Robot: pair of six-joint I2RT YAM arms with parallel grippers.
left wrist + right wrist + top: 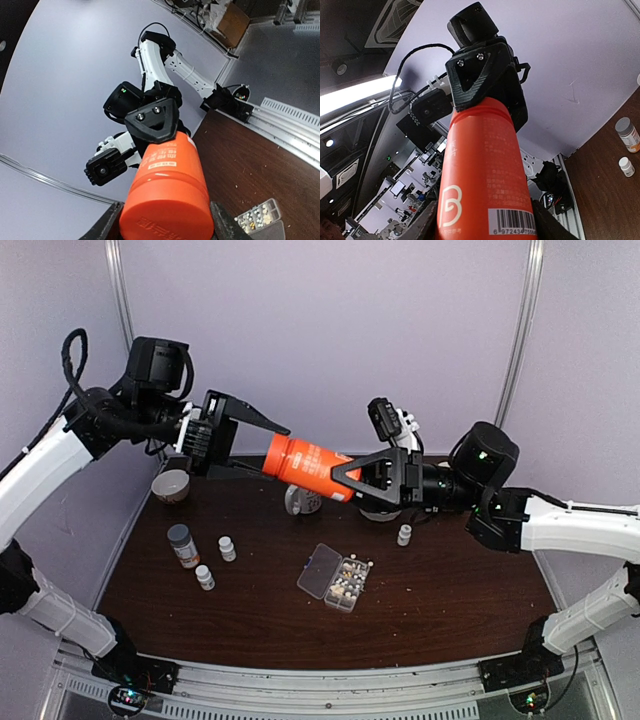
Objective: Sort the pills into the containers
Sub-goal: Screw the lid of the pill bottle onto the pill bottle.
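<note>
Orange bottle, one, from above: held over the tabletop, left hand and right hand each clamped half-wide on an end. Below: one open box of pills, three white vials, one grey-capped jar. Left wrist: bottle blocks the lower middle, box corner shows. Right wrist: bottle, jar, one vial.

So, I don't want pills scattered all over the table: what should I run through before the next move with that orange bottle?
1. Left gripper closed on one end of the orange bottle: ok.
2. Right gripper closed on the bottle's body: ok.
3. Bottle lifted off the table, lying roughly level between the arms: ok.
4. Organizer box with its lid open: ok.
5. Some pills already in the compartments: ok.
6. Bottle's cap loosened, and its mouth lined up over the box: cannot tell.
</note>
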